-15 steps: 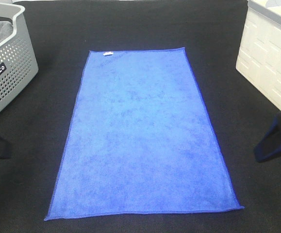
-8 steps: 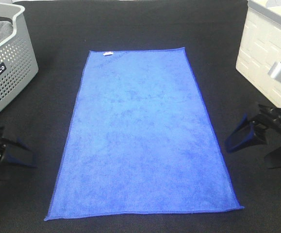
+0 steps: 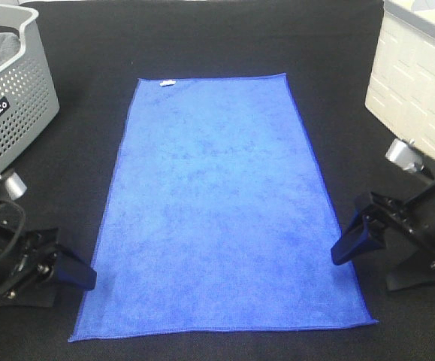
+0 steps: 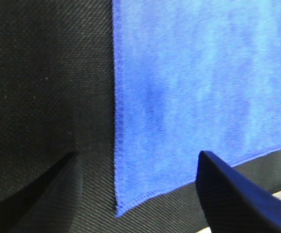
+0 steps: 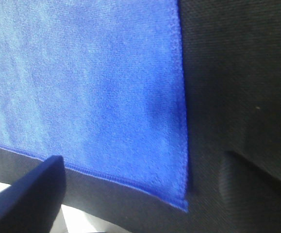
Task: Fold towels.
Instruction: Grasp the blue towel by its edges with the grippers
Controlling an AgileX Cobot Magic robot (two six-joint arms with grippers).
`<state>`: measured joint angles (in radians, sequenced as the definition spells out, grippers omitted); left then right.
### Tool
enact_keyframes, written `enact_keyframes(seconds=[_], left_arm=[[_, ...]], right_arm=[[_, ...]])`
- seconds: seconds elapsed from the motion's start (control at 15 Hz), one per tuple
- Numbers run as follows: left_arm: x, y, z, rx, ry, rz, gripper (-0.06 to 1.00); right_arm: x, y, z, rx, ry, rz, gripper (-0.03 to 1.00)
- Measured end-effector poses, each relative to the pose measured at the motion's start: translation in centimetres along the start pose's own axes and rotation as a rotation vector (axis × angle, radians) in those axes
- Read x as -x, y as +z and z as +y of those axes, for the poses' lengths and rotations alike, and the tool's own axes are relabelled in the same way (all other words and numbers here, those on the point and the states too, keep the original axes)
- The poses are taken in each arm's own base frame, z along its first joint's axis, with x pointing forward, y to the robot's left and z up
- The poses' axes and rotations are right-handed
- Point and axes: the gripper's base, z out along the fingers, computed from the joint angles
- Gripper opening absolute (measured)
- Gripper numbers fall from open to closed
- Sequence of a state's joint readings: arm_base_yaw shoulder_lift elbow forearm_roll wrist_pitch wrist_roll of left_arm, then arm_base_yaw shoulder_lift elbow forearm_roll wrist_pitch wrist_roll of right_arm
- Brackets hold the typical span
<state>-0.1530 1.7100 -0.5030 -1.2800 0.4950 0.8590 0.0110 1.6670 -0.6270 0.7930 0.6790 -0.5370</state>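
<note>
A blue towel [image 3: 221, 210] lies flat and unfolded on the black table, its long side running away from me and a small white tag at its far edge. My left gripper [image 3: 78, 274] is low beside the towel's near left edge, open and empty. In the left wrist view, the towel's near left corner [image 4: 119, 208] lies between its fingers [image 4: 237, 199]. My right gripper [image 3: 348, 244] is low at the near right edge, open and empty. In the right wrist view, the towel's near right corner [image 5: 183, 204] lies between its fingers [image 5: 28, 194].
A grey perforated basket [image 3: 18, 105] with cloth inside stands at the far left. A white box [image 3: 420, 83] stands at the far right. The black table surface [image 3: 217, 37] borders the towel on all sides.
Both arms have come in from the side edges of the view toward the towel's near corners and lowered. The towel has not moved.
</note>
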Motion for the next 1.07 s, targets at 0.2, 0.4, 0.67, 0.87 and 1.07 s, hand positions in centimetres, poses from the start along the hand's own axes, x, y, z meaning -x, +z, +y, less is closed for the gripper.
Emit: enact_keyframes(seconds=[0.2, 0.4, 0.67, 0.87, 1.07], left_arm=[[0.2, 1.5, 0.1, 0.001, -0.012, 0.027, 0.64], [1.2, 2.6, -0.5, -0.056, -0.015, 0.049, 0.64], [1.2, 3.9, -2.0, -0.064, 0.035, 0.069, 0.54], [1.3, 4.1, -1.8, -0.035, 0.038, 0.06, 0.36], [1.3, 4.2, -1.5, -0.014, 0.066, 0.057, 0.01]], right_arm=[[-0.2, 1.5, -0.8, -0.004, 0.005, 0.012, 0.79], [0.1, 2.8, -1.1, 0.033, 0.023, 0.031, 0.75], [-0.3, 4.7, 0.6, 0.041, -0.033, 0.054, 0.62], [-0.1, 4.8, 0.5, 0.014, -0.008, 0.035, 0.44], [0.0, 5.1, 0.0, -0.024, 0.012, 0.02, 0.01]])
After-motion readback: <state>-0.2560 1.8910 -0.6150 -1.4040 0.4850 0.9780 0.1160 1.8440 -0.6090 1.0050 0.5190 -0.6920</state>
